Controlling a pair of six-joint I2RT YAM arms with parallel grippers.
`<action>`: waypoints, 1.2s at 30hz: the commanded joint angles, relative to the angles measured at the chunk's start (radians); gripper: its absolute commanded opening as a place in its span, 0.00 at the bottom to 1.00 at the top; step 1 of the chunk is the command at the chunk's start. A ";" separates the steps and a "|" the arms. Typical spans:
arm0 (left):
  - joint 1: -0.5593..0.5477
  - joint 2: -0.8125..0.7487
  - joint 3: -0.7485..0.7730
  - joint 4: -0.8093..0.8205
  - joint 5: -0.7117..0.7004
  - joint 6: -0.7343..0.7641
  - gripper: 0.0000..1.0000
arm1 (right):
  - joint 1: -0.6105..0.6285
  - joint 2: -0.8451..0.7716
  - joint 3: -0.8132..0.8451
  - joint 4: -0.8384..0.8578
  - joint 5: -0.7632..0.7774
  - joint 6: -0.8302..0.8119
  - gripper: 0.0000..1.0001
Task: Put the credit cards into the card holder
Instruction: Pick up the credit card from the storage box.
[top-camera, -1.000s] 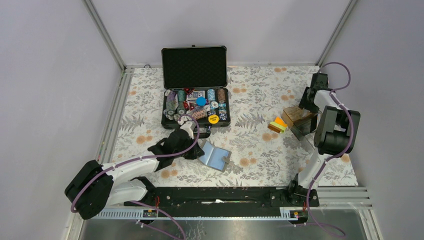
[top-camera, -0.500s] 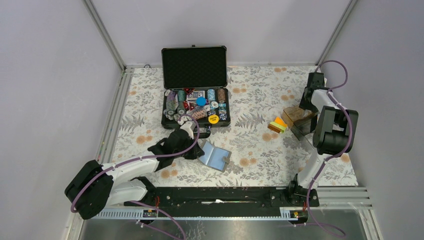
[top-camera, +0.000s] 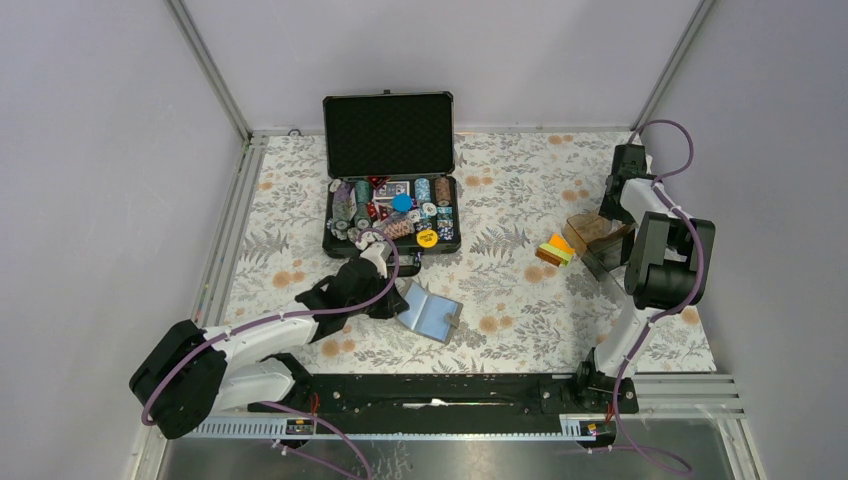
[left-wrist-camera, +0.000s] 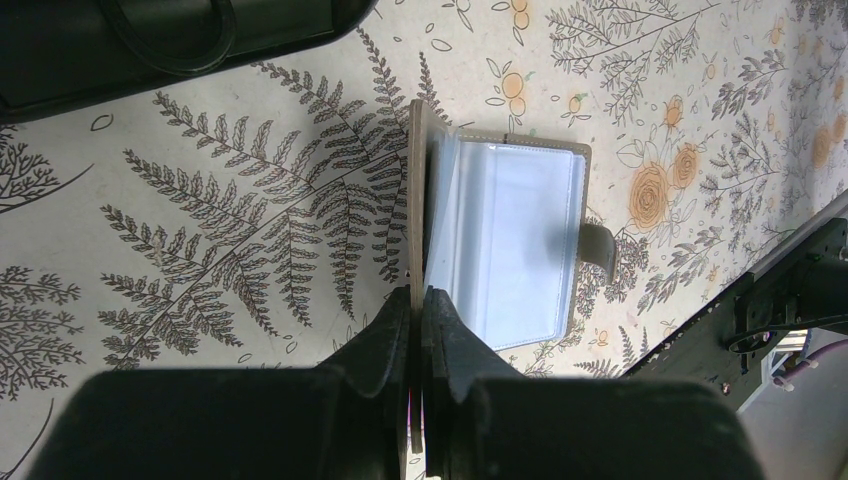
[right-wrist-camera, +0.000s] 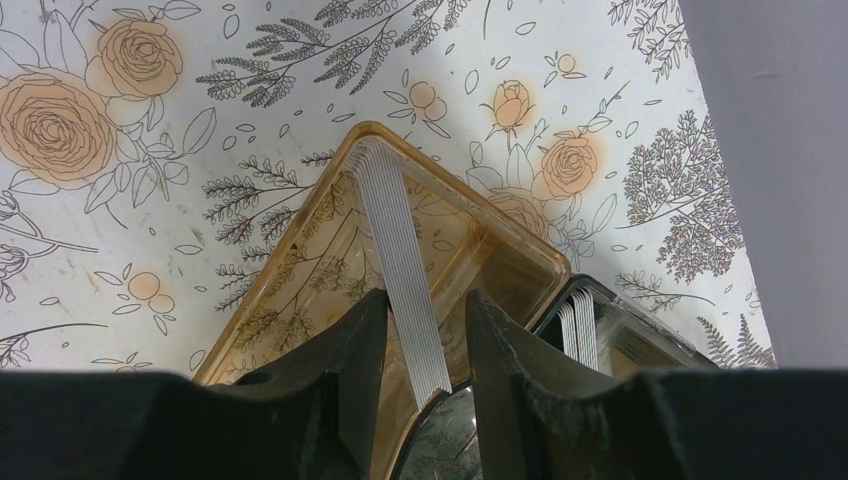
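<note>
Narrowing over the last second, your right pincer (right-wrist-camera: 425, 300) was straddling a ribbed white stack of thin sheets (right-wrist-camera: 400, 240) that stood inside the clear brownish acrylic box (right-wrist-camera: 290, 260). Its jaws were still spread, and a sliver of gap showed on one side of the stack, so nothing was pinched yet. The arm above it had also shifted slightly.

The orange, yellow and green small blocks lay untouched on the floral worktop (top-camera: 500, 180), just beside that box on the side facing your left arm. They had not moved in that second.

Well apart from the box, further toward the same side, the flat grey bifold card holder (left-wrist-camera: 505, 240) lay open with its light blue panel up. Your left pincer (left-wrist-camera: 418, 295) was pressed together on the holder's upright grey cover, and neither had moved.

You had the holder ready, and no card was seen in it. The closing right jaws looked aimed at the white stack, not the coloured blocks. That fitted the task, as the white stack looked to be the credit cards.
</note>
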 joint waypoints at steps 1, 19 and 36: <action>0.005 0.006 0.008 0.039 0.017 0.012 0.00 | 0.009 -0.056 0.039 -0.014 0.048 -0.015 0.41; 0.006 0.009 0.011 0.038 0.022 0.012 0.00 | 0.016 -0.064 0.036 -0.013 0.057 -0.017 0.33; 0.006 -0.005 0.011 0.035 0.021 0.011 0.00 | 0.025 -0.093 0.038 -0.020 0.051 -0.015 0.18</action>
